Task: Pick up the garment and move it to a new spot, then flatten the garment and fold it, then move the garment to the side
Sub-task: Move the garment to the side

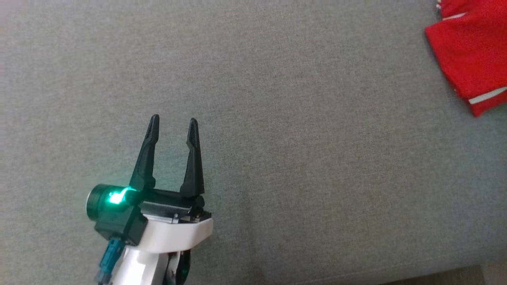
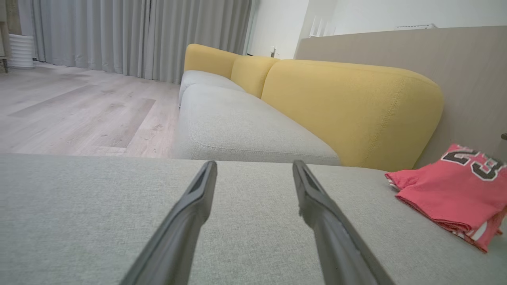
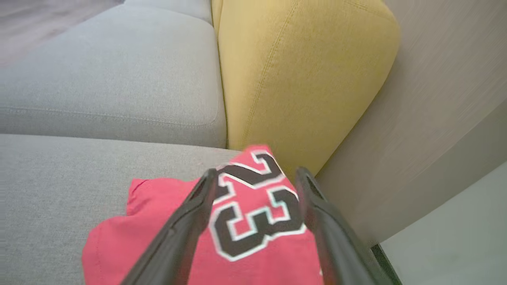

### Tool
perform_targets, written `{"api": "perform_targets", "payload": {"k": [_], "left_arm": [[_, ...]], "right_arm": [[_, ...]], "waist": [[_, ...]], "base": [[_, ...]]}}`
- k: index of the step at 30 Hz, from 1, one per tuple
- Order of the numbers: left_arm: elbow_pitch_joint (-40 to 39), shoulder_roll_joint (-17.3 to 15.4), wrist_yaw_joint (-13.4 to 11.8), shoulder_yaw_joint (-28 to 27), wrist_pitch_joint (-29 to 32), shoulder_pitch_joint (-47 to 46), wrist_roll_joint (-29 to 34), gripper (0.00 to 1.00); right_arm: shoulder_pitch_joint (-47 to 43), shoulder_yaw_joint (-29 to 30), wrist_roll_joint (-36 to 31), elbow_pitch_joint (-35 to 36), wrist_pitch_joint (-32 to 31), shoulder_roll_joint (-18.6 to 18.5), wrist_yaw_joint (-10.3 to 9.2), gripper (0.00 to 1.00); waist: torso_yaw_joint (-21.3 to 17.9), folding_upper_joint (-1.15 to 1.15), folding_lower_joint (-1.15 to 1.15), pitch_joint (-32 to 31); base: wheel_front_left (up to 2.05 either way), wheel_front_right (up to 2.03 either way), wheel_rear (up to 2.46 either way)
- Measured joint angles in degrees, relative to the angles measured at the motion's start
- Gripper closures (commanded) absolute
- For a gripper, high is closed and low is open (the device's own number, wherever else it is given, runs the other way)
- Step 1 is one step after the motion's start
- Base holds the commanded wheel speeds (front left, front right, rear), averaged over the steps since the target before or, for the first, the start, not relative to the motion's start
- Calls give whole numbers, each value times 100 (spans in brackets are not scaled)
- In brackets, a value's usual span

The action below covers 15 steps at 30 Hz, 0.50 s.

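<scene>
Garment lies under parted right end effector.

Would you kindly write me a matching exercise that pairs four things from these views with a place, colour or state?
Things:
1. folded red jersey numbered 23
2. left gripper, two dark fingers
3. right gripper, two dark fingers
4. rounded fabric back cushion

Descriptions:
a. mustard yellow
b. open above bare grey seat
c. open above the jersey
d. lying folded on the seat

Pairs: 1-d, 2-b, 3-c, 4-a
</scene>
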State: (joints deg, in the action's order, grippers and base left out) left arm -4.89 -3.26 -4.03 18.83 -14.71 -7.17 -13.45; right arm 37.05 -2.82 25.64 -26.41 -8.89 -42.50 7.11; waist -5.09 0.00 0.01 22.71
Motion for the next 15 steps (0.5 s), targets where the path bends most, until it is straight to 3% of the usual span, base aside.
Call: {"api": "perform_targets", "payload": {"k": [3, 8, 15], "left_arm": [[60, 2, -1, -27, 0, 16, 1, 0], [201, 5, -9, -103, 0, 196, 45, 0], [525, 9, -58, -193, 0, 708, 44, 0]], "right_arm": [[-222, 112, -138, 77, 221, 379, 0, 0], [-1157, 15, -229, 386, 581, 1337, 0, 0], [-2526, -421, -314, 567, 1151, 2394, 0, 0]], "waist": [[23, 0, -1, -152], [56, 0, -2, -544], [229, 0, -2, -1229]], "base": [[0, 0, 0], [0, 0, 0], [0, 0, 0]]}}
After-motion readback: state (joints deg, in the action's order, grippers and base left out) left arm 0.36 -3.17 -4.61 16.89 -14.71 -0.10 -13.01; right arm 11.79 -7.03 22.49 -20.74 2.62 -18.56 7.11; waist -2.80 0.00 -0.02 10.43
